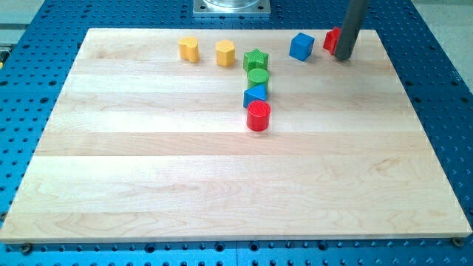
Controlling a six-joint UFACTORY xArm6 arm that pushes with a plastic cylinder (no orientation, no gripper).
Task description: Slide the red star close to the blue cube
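Most of the job looks done, as you can judge from the gap: scanning from the view's left, the blue cube [301, 46] sits near the board's top edge, and the red star [332, 39] lies just beside it on the right, half hidden behind my tip [342, 57], which touches or nearly touches the star's right side. There is no pincer here — only the rod, so nothing grips. A small nudge leftward may be all that's left. Farther left, well clear of that path, stand two yellow blocks [189, 49] [225, 53], then a column — green star [256, 60], green cylinder [257, 77], blue triangle [256, 94], red cylinder [259, 116].
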